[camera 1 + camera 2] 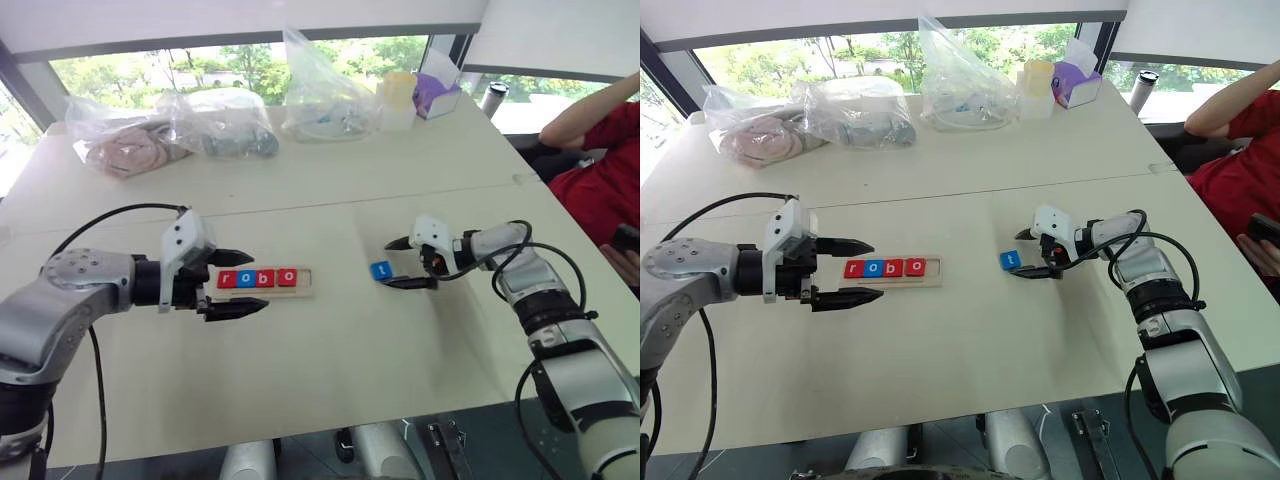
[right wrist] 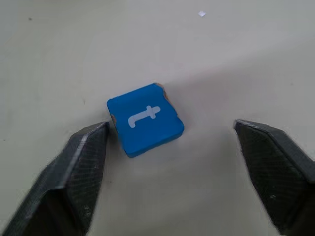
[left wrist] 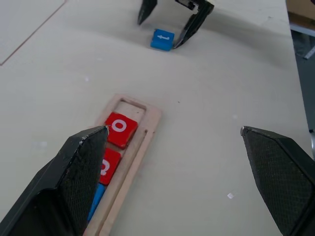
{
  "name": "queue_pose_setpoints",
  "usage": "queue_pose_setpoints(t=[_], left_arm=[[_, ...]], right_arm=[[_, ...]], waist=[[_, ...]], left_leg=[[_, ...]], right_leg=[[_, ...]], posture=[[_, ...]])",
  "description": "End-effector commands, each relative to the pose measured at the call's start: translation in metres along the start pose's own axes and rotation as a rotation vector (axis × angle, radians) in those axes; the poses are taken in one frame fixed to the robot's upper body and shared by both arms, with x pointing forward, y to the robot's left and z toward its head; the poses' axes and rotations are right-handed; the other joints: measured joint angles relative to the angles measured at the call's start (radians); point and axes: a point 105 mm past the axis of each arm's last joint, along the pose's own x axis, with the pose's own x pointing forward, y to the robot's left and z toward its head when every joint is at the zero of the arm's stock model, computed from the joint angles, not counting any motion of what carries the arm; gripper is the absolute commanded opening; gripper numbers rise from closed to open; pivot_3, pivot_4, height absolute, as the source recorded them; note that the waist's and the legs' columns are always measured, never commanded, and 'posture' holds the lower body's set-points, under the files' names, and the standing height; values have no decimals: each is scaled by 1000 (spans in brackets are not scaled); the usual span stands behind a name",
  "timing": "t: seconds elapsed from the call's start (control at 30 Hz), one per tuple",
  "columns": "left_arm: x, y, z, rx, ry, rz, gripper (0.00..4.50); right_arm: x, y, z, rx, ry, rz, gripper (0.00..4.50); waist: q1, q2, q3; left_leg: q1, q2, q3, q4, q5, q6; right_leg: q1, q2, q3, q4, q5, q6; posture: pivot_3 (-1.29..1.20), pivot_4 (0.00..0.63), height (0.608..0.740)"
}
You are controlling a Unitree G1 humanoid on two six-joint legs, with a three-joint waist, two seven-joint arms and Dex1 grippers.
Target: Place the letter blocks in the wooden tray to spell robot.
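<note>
Now, step in hand: picking up the last tile, the blue "t" block (image 2: 145, 119), so the word can be finished.
Wooden tray (image 1: 300, 291): lies flat near the middle of the tabletop (image 1: 330, 370), toward its left half, and holds four tiles reading r, o, b, o; the slot at its right end is bare.
"t" block place: flat on the tabletop to the right of the tray, apart from it, letter side up.
Right tool (image 2: 172, 147): fingers spread and straddling the block; one finger sits just beside or touching a corner, the other stands off, so nothing is gripped yet.
Left tool (image 1: 235, 283): wide open, holding nothing, hovering at the tray's left end.
Next move, as I judge it: close squarely on the block's opposite sides, lift, carry it left and set it into the bare end slot with the letter reading like the others.
Risk: the block lies skewed between the fingers, so it may twist.
</note>
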Motion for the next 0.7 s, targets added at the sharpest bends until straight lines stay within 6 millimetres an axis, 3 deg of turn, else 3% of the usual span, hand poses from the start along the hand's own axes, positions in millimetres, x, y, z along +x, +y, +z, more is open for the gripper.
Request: queue_pose_setpoints(t=[0.03,0.1,0.23,0.37,0.43,0.53,0.6,0.7], left_arm=[[-8,0,6,28,-5,32,4500],[-11,3,3,24,4,49,4500],[-21,16,-6,3,32,102,4500],[-37,33,-12,-4,66,166,4500],[-43,38,-11,-1,76,181,4500],[-49,41,-16,4,111,198,4500],[-56,39,-22,-16,133,200,4500],[-58,38,-23,-19,131,205,4500]], right_arm=[[-3,-1,7,-8,-36,21,2099],[-1,0,11,-4,-59,30,1118],[2,-4,31,32,-130,18,1085],[17,0,79,63,-246,19,1085],[29,6,93,14,-239,13,1085],[44,9,99,-48,-187,-16,1085],[64,16,100,9,-157,-4,1085],[75,30,96,-12,-111,46,1085]], waist=[[0,0,0],[-1,0,0],[-3,0,0],[-3,0,0],[0,0,0],[1,0,0],[0,0,0],[0,0,0]], left_leg=[[0,0,0,0,0,0],[0,0,0,1,0,0],[1,0,0,1,0,0],[1,1,0,1,0,0],[1,2,-2,1,0,0],[0,2,-2,0,0,0],[-1,1,-1,0,0,0],[-1,1,1,0,0,0]], right_leg=[[0,0,0,0,0,0],[1,0,0,0,0,0],[1,0,0,1,0,-1],[-1,1,0,4,1,-1],[-1,2,0,4,1,-1],[-2,1,-1,3,1,-1],[-2,1,-1,2,0,-1],[-2,0,0,1,0,-1]], posture=[[0,150,739],[0,150,739],[0,150,739],[0,150,739],[0,150,739],[0,150,739],[0,150,739],[0,150,739]])
